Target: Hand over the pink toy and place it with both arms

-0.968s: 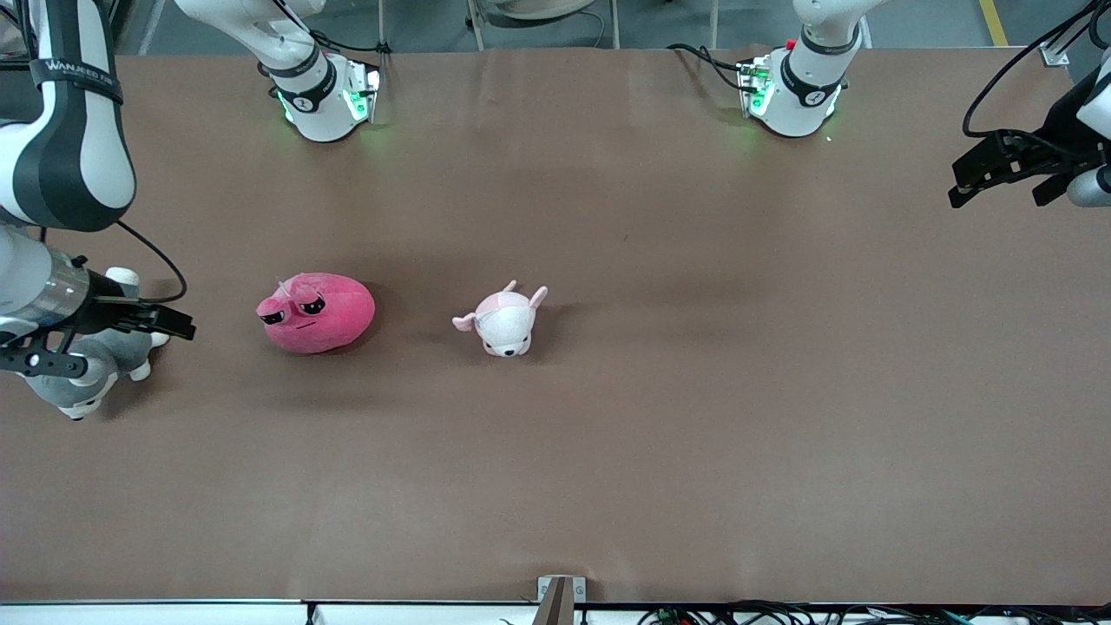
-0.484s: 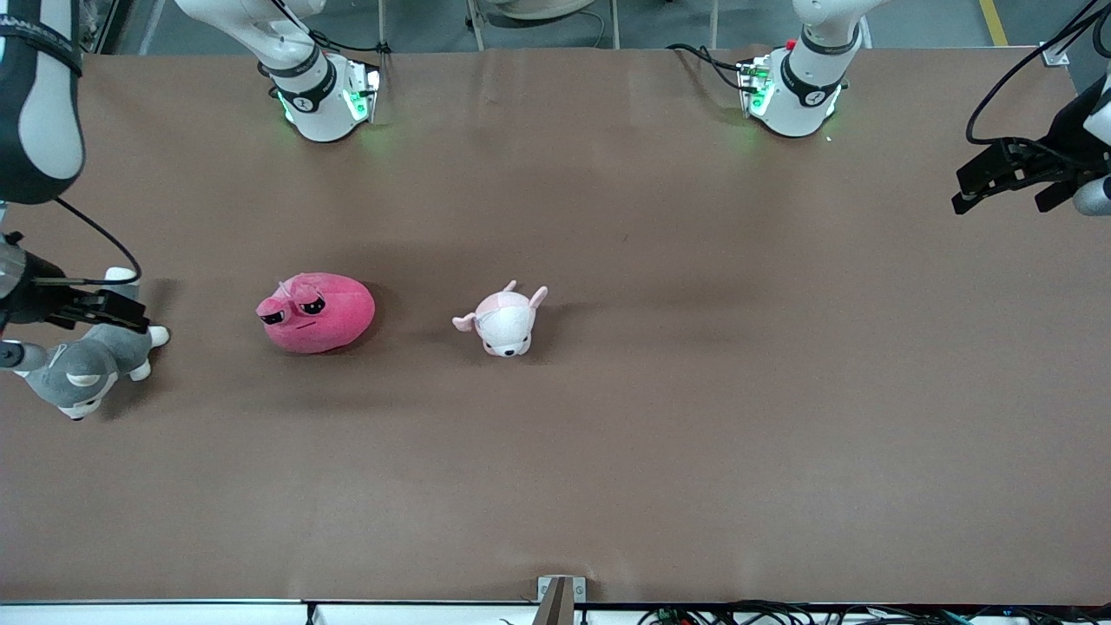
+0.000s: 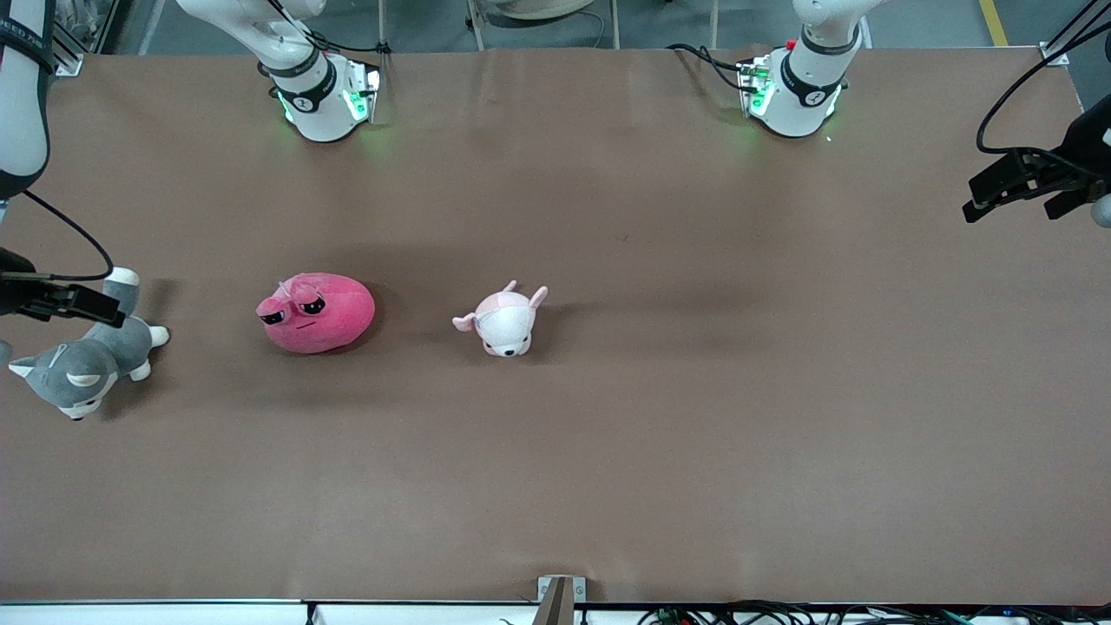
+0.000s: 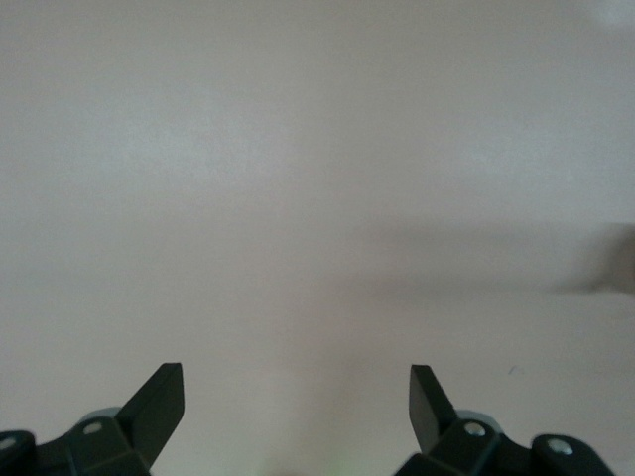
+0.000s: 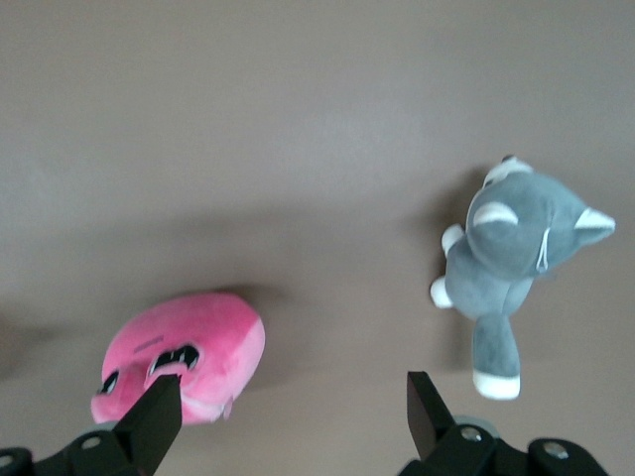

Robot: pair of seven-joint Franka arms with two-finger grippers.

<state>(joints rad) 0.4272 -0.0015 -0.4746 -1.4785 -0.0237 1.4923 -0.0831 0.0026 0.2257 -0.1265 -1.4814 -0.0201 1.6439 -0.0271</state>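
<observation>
**Pink toy lies toward the table's middle from the right claw**

The pink toy rests on the counter between the grey-and-white dog plush and the pale pink-and-white plush. Its long axis runs along the counter's length, its face seemingly turned toward the dog. The right claw, open and empty, hangs over the dog, far closer than the left claw, open over bare counter.

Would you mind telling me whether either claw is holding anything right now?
Nothing is held: the left claw and right claw are both open and empty.
</observation>
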